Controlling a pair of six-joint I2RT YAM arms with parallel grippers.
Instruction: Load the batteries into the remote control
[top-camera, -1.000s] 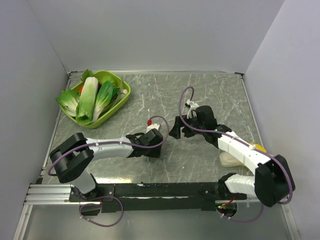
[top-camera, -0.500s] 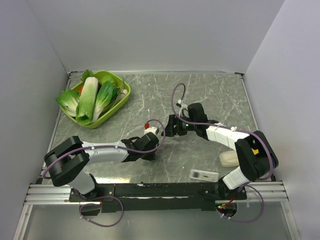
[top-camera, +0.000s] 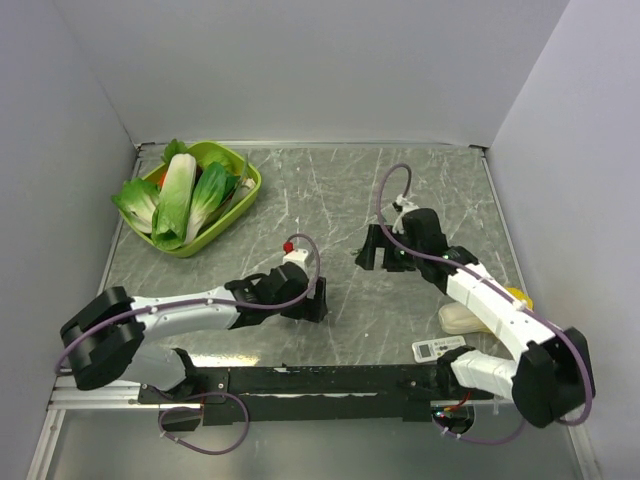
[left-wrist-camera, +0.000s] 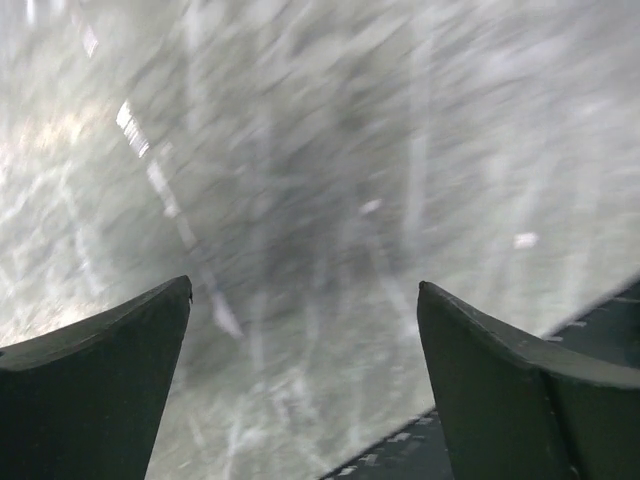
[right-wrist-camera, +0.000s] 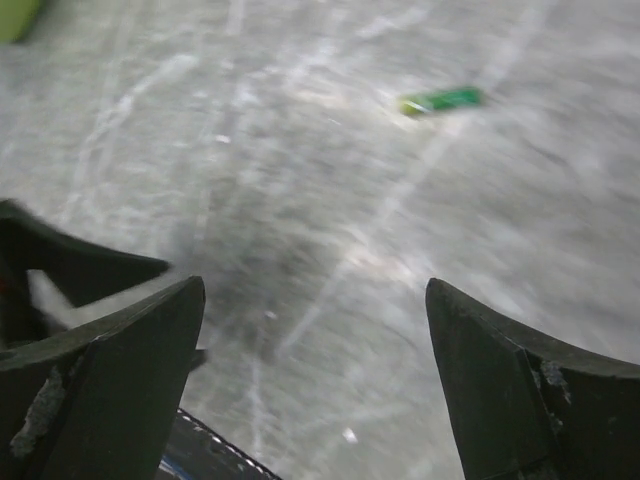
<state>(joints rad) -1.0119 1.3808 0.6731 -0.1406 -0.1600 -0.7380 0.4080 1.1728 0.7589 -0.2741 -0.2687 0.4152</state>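
Left gripper (left-wrist-camera: 303, 290) and right gripper (right-wrist-camera: 315, 285) both gape wide, holding nothing; one battery (right-wrist-camera: 440, 100) lies upper right in the right wrist view; the remote control (top-camera: 440, 349) sits lower right overhead; the battery is probably light, hard and prone to rolling; pinch it across its middle.

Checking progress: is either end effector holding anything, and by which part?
Nothing is held; the left end effector and the right end effector both stand open and empty.

Left arm (top-camera: 190, 303) and right arm (top-camera: 490, 300): white shells, black joints, purple cables (top-camera: 383, 190) looping, dark wedge fingers (left-wrist-camera: 95, 400), red cap (top-camera: 288, 245) on left.
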